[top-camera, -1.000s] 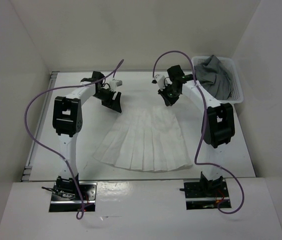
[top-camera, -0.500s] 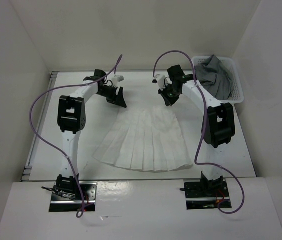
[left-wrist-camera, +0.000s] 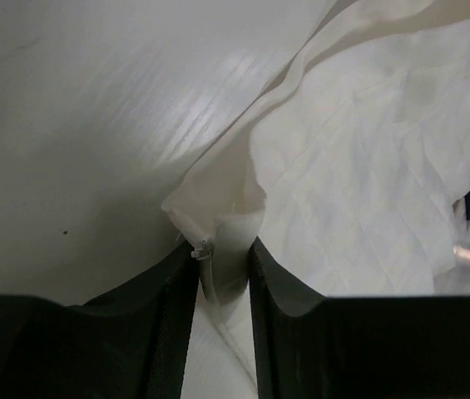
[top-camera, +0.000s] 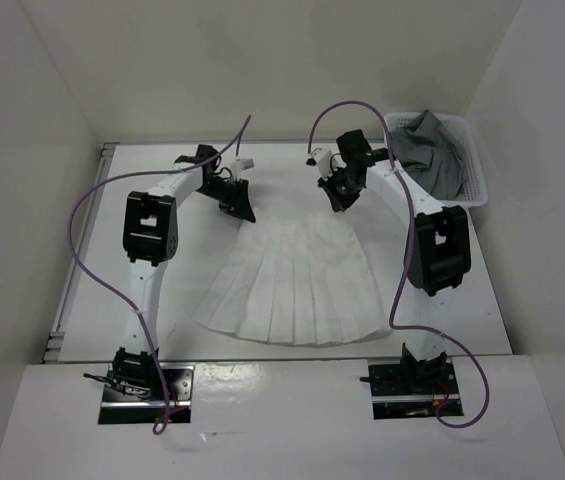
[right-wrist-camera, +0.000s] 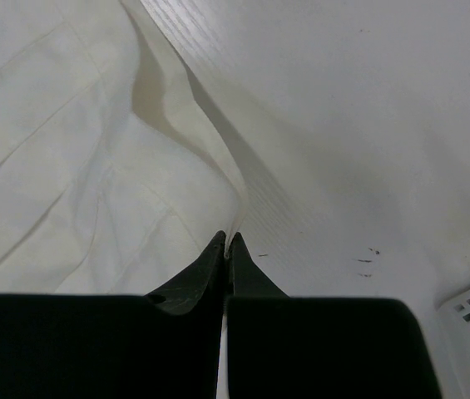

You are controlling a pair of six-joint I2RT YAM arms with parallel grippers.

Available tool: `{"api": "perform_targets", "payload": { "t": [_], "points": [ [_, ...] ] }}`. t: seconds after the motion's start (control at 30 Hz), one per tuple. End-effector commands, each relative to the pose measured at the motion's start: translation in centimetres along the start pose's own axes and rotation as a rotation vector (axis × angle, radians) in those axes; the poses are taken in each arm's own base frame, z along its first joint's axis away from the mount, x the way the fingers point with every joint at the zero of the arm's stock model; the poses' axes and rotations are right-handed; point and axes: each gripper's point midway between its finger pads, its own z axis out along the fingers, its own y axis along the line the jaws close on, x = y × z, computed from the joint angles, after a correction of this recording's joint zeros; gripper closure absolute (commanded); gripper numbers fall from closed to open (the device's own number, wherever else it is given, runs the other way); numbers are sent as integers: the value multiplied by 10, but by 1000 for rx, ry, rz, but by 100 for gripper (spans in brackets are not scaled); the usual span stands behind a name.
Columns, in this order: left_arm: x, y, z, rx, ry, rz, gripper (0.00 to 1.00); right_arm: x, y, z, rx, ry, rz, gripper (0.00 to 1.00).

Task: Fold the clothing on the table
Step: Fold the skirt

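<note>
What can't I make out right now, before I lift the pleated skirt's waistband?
1. Left wrist view: pleated skirt fabric sits between the fingers of the left gripper; whether it is clamped is unclear.
2. Right wrist view: the right gripper, shut at the skirt's edge, hides whether any fabric is pinched.
3. Top view: both grippers cover the waistband corners.
4. Top view: the grey garment hides the mesh basket's bottom.

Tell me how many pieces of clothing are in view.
2. A white pleated skirt lies spread on the middle of the table; a grey garment sits bunched in the white basket at the far right corner. More could be hidden under it.
</note>
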Motion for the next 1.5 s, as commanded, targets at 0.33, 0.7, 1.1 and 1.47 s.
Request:
{"api": "perform_targets", "payload": {
  "t": [0.33, 0.7, 1.1, 1.47],
  "points": [
    [2, -7, -10, -106, 61, 34, 100, -18, -6, -24, 45, -84, -7, 100],
    [-95, 24, -88, -350, -115, 150, 100, -65, -84, -11, 295, -163, -10, 100],
    [-139, -35, -145, -337, -267, 331, 100, -137, -153, -53, 427, -412, 159, 100],
    [-114, -84, -203, -316, -252, 333, 100, -141, -93, -87, 306, -426, 91, 100]
  ]
}}
